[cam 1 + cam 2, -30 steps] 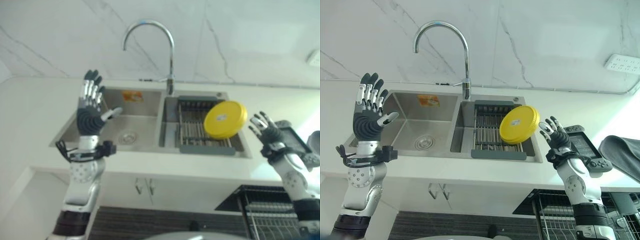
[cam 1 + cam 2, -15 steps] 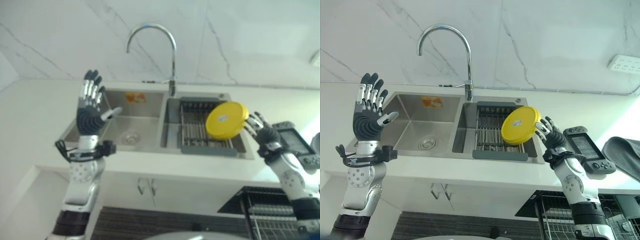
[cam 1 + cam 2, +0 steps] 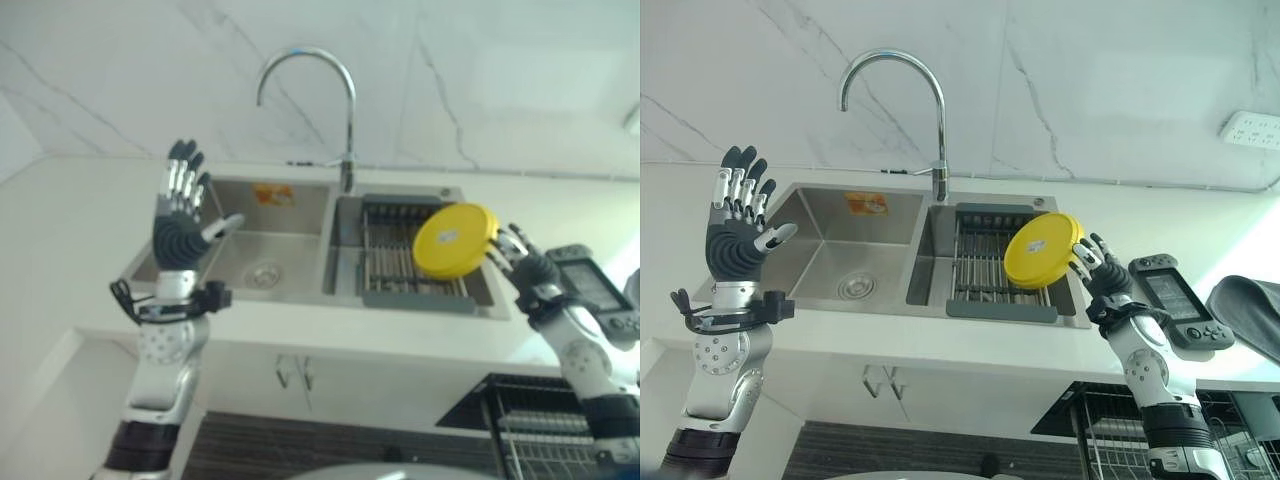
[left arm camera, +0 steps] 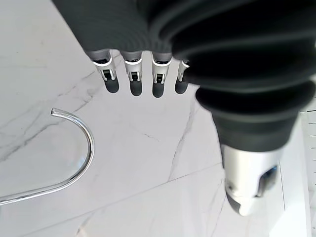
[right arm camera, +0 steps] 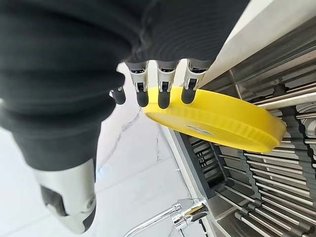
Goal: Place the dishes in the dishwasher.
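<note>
A yellow plate (image 3: 1042,250) stands tilted on its edge in the grey dish rack (image 3: 985,270) inside the sink's right basin. My right hand (image 3: 1098,275) is open just to the plate's right, fingers straight. In the right wrist view its fingertips (image 5: 164,98) reach the yellow plate (image 5: 217,123) at its rim; the thumb stays apart from it. My left hand (image 3: 737,240) is raised and open, fingers spread, above the counter's front by the left basin (image 3: 840,250). The dishwasher's wire rack (image 3: 1110,420) is pulled out below the counter at the lower right.
A curved chrome faucet (image 3: 910,100) rises behind the sink. On the counter to the right lie a handheld game console (image 3: 1170,300) and a grey cloth (image 3: 1250,310). A wall socket (image 3: 1252,128) sits on the marble wall. Cabinet doors (image 3: 880,385) are under the sink.
My right hand has moved slightly left to the plate's right rim. The left hand has held still. The camera has shifted slightly.
</note>
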